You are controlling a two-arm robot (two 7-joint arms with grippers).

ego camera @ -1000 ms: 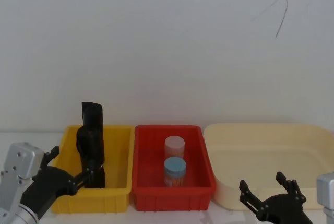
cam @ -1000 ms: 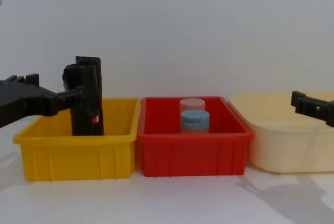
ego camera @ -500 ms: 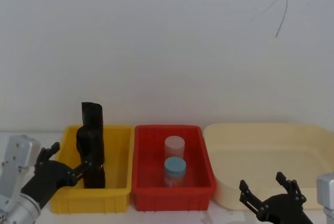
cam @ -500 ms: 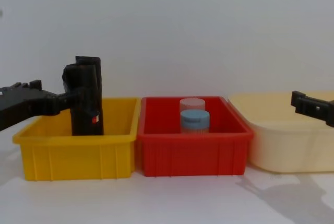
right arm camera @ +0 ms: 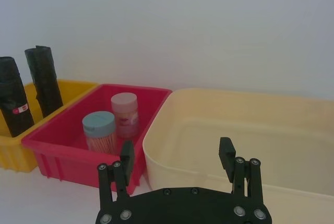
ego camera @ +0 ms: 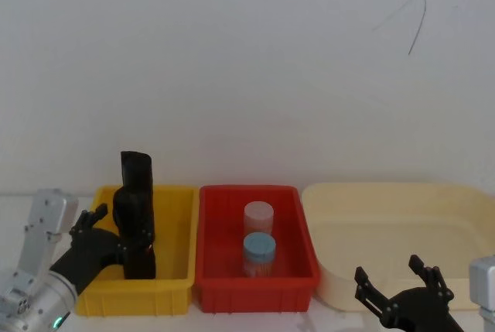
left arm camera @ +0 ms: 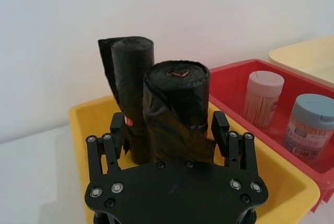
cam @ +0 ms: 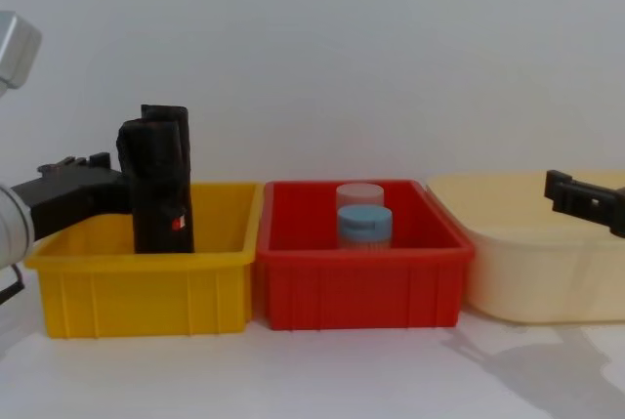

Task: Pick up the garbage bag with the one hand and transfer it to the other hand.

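Observation:
The garbage bag [left arm camera: 177, 112] is a thick black roll with a small red-white label [cam: 177, 225]. It stands upright in the yellow bin [ego camera: 174, 289], also seen from the head [ego camera: 133, 231] and far off from the right wrist [right arm camera: 13, 104]. My left gripper [left arm camera: 168, 129] is open with one finger on each side of the roll, at about mid height [ego camera: 116, 243] [cam: 109, 188]. My right gripper [ego camera: 390, 276] hangs open and empty in front of the cream tub [right arm camera: 176, 153] [cam: 576, 194].
A thinner black roll [left arm camera: 125, 72] stands right behind the roll in the same bin. The red bin [ego camera: 255, 289] in the middle holds a pink-lidded jar [ego camera: 258, 216] and a blue-lidded jar [ego camera: 259, 251]. The cream tub [ego camera: 402, 193] sits at the right.
My left gripper has pushed forward over the yellow bin's edge until its fingers straddle the roll, and its silver arm has swung up. The right gripper has stayed put.

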